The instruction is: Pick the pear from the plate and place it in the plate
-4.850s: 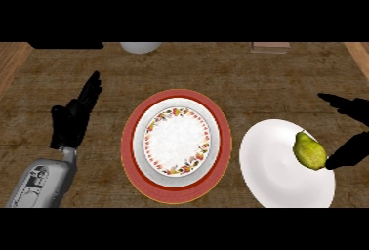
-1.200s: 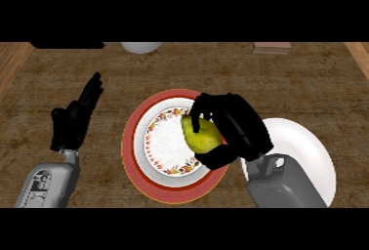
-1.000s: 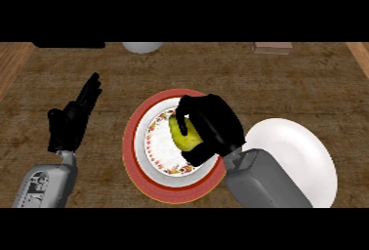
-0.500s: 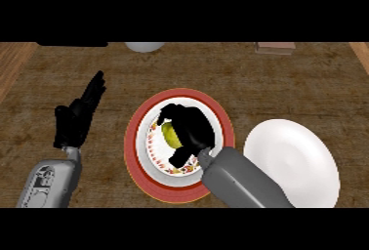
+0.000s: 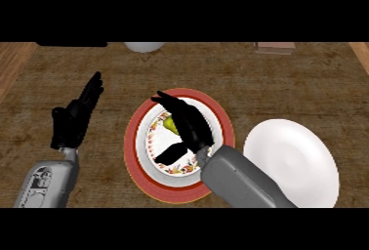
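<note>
Now that the black right hand (image 5: 186, 128) has straightened its fingers | yellow-green pear (image 5: 171, 126) released on patterned red-rimmed plate (image 5: 142, 146) | left hand (image 5: 75, 117) open, resting | placement looks done.

The counter (image 5: 288, 83) looks like rough, matt brown wood with a coarse grain; its paler edge at ten o'clock shows smoother planks. The white plate (image 5: 296, 166) at four o'clock is smooth and glossy, like glazed ceramic; the red plate (image 5: 220, 117) at centre has a duller, satin rim, and the patterned plate (image 5: 155, 146) stacked on it looks like glazed china with a printed floral border. The pear (image 5: 171, 127) shows a smooth yellow-green skin; the right hand (image 5: 189, 128) over it is matt black, like rubber or plastic; the left hand (image 5: 75, 117) at nine o'clock is the same matt black. Both forearms look like smooth grey plastic or painted metal with a soft sheen.
</note>
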### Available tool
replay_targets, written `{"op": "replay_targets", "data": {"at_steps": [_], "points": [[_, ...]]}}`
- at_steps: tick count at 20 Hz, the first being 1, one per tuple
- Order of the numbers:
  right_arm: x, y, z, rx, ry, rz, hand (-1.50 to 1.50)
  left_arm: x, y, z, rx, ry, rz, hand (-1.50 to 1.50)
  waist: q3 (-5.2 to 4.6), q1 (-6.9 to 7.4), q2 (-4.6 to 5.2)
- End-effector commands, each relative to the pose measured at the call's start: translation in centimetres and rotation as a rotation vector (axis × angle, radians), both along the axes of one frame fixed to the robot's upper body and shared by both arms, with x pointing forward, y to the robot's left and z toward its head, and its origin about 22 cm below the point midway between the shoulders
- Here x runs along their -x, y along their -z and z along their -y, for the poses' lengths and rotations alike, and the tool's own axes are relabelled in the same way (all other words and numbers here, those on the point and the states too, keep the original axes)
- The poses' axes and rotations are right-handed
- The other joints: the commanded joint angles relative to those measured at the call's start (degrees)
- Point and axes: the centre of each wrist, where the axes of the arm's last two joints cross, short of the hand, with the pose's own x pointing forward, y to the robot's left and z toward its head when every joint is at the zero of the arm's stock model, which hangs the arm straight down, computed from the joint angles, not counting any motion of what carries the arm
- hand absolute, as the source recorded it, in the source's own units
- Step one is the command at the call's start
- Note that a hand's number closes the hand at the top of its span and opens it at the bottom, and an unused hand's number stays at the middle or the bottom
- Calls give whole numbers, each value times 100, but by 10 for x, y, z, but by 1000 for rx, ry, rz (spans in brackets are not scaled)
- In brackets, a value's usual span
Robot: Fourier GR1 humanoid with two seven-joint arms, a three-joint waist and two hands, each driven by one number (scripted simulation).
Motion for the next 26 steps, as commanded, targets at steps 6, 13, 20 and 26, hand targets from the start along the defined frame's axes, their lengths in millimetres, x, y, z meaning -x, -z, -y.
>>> {"op": "replay_targets", "data": {"at_steps": [6,13,20,26], "points": [[-16,-17,68,-312,236,0,-150,2,7,8,14,-26,-14,0,-1,-188,-29],[-21,-34,177,-378,303,21,-150,5,9,-12,11,-49,-9,0,-3,-163,-32],[-16,-32,278,-374,284,2,-150,16,0,-9,-13,-36,1,0,-1,-130,-32],[-25,-4,284,-369,263,-30,-150,0,-1,-9,7,-26,-6,0,-3,-132,-26]]}}
